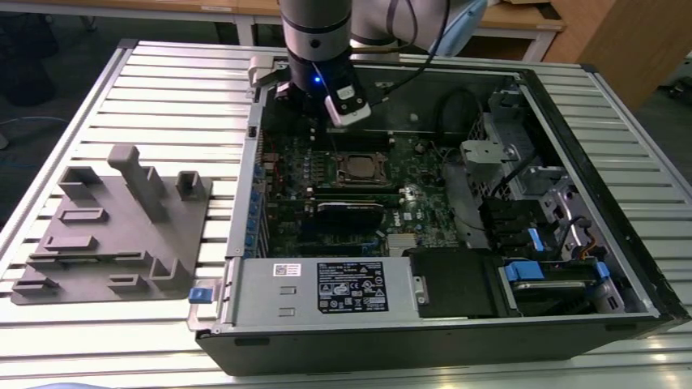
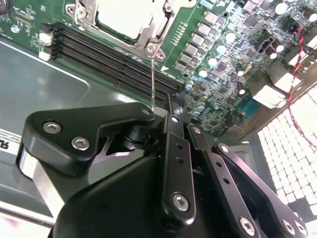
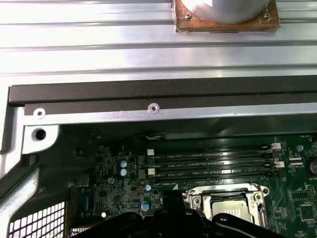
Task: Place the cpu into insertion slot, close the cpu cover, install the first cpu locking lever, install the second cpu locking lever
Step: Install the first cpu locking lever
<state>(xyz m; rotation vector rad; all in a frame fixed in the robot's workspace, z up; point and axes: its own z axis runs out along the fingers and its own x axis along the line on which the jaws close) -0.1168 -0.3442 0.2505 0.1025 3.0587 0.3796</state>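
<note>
Gripper status: the black linkage fingers are drawn together and pinch the free end of a thin wire locking lever. In the second wrist view the lever runs in a straight line from the corner of the cpu cover to the fingertips.

The cpu is seated in the insertion slot. Its pale metal top shows through the cut-out of the cpu cover, which lies flat over it. A bank of black memory slots runs just beside the socket, between it and the case wall.

In the exterior view the gripper hangs inside the open computer case, above the motherboard and near the cpu. The case lies on a slatted metal table. A labelled power supply occupies the near edge of the case. A grey moulded fixture rests on the table at the exterior view's left, apart from the case.
</note>
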